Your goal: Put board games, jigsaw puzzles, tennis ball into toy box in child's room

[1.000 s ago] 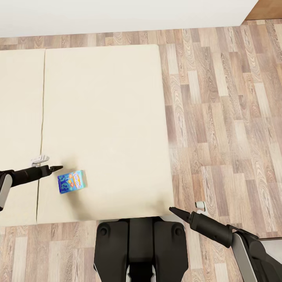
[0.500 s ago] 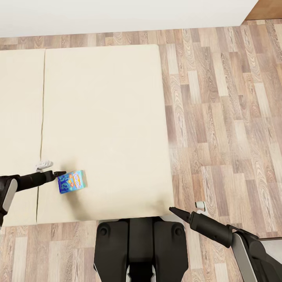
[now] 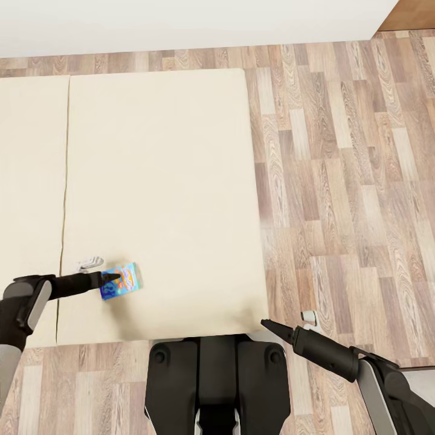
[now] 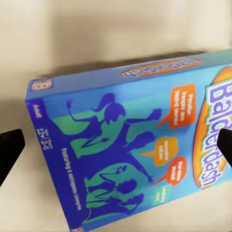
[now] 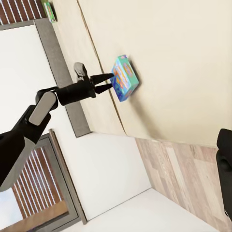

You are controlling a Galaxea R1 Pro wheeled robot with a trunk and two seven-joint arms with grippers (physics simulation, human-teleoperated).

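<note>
A blue board game (image 3: 122, 280) with cartoon figures lies flat on the beige bed (image 3: 163, 181), near its front edge. My left gripper (image 3: 110, 278) is open at the box's left end. In the left wrist view its dark fingertips (image 4: 9, 150) stand wide apart on either side of the blue cover (image 4: 130, 154). The right wrist view shows the left gripper (image 5: 107, 81) with its two prongs spread at the edge of the blue game (image 5: 126, 77). A small green box (image 5: 48, 9) lies further along the mattress. My right gripper (image 3: 266, 324) hangs open with nothing in it, off the bed's front right corner.
Wooden floor (image 3: 344, 181) runs along the right side of the bed and in front of it. A white wall (image 3: 181, 24) stands behind the bed. A seam (image 3: 65, 181) splits the mattress on the left. My dark base (image 3: 217, 380) stands against the bed's front edge.
My left gripper has moved right, up to the blue board game. The box has slid a little to the right and turned slightly. The right arm has not moved.
</note>
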